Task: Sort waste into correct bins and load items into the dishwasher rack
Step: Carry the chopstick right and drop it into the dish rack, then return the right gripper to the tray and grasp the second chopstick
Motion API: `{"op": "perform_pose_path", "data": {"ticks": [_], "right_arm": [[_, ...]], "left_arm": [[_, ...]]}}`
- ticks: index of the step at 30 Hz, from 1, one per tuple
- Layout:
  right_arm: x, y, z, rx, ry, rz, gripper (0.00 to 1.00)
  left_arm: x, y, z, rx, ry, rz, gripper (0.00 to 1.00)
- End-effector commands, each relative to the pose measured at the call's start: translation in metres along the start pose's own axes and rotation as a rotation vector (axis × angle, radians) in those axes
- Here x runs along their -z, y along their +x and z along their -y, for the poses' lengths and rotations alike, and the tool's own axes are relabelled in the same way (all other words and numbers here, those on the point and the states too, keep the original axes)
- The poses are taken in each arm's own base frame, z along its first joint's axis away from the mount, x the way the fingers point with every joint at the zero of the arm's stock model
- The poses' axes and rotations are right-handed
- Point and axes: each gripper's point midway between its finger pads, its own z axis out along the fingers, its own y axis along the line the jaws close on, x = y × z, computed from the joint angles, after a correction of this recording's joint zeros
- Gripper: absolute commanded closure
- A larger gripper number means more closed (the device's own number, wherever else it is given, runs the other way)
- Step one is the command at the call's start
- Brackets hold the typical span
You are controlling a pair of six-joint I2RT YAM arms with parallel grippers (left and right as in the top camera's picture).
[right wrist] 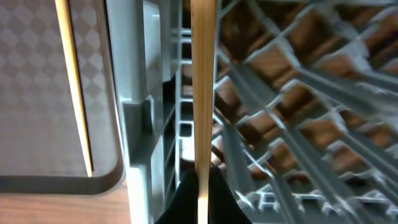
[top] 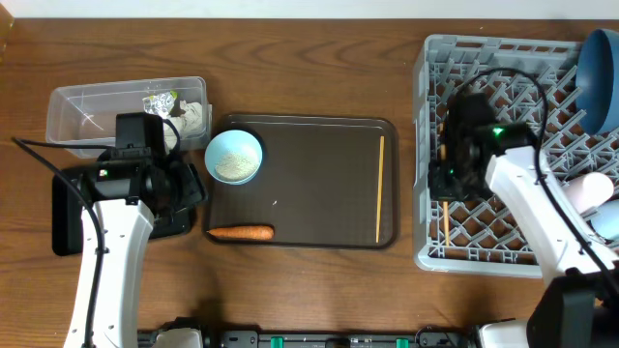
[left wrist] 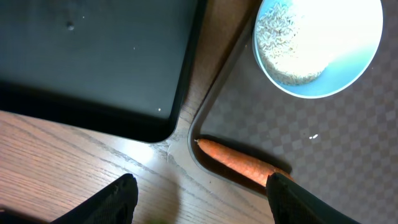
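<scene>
My right gripper (top: pixel 451 186) (right wrist: pixel 201 186) is shut on a wooden chopstick (right wrist: pixel 202 81) and holds it over the left side of the grey dishwasher rack (top: pixel 426 116). The second chopstick (top: pixel 379 188) (right wrist: pixel 73 81) lies on the brown serving tray. My left gripper (left wrist: pixel 199 199) is open and empty above the table, near the orange carrot stick (top: pixel 240 232) (left wrist: pixel 239 163) at the tray's front left corner. A pale blue bowl (top: pixel 234 157) (left wrist: pixel 317 43) holds white rice. The clear tub (top: pixel 73 101) holds white paper wads (top: pixel 193 118) and the printed wrapper (top: pixel 162 101). The black tray (top: pixel 66 227) (left wrist: pixel 93 62) lies under my left arm.
The dark brown serving tray (top: pixel 309 184) fills the middle of the table. In the rack stand a dark blue plate (top: pixel 602 77), a pink-white cup (top: pixel 588 188) and a second pale blue bowl (top: pixel 607 224) at the right side.
</scene>
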Motion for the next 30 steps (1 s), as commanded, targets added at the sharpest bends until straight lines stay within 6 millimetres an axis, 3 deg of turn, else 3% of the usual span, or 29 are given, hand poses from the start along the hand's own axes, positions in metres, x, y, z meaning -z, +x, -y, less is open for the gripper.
{"op": "perform_pose_path", "data": {"ticks": [1, 4, 7, 14, 19, 23, 25, 27, 30], "right_arm": [[-0.014, 0.003, -0.009, 0.006, -0.058, -0.005, 0.99], [-0.019, 0.001, -0.011, 0.007, -0.073, 0.012, 0.97], [-0.019, -0.001, -0.012, 0.008, -0.076, 0.020, 0.81], [-0.014, -0.004, -0.013, 0.008, -0.079, 0.033, 0.70], [0.034, -0.033, -0.020, 0.015, -0.106, 0.160, 0.65], [0.088, -0.067, -0.034, 0.041, -0.149, 0.338, 0.41], [0.104, -0.079, -0.046, 0.067, -0.170, 0.400, 0.39], [0.105, -0.081, -0.058, 0.096, -0.183, 0.418, 0.39], [0.089, -0.075, -0.079, 0.140, -0.188, 0.369, 0.42]], "left_arm": [[0.003, -0.002, -0.003, 0.010, -0.011, 0.017, 0.31], [0.003, -0.002, -0.004, 0.009, -0.013, 0.014, 0.31], [0.003, -0.001, -0.004, 0.009, -0.014, 0.011, 0.31], [0.003, -0.001, -0.004, 0.009, -0.014, 0.010, 0.31], [0.003, -0.001, -0.004, 0.009, -0.014, 0.011, 0.31], [0.003, -0.001, -0.004, 0.009, -0.014, 0.011, 0.31], [0.003, -0.001, -0.004, 0.009, -0.014, 0.011, 0.31], [0.003, -0.001, -0.004, 0.009, -0.014, 0.011, 0.31], [0.003, -0.001, -0.004, 0.009, -0.014, 0.011, 0.31]]}}
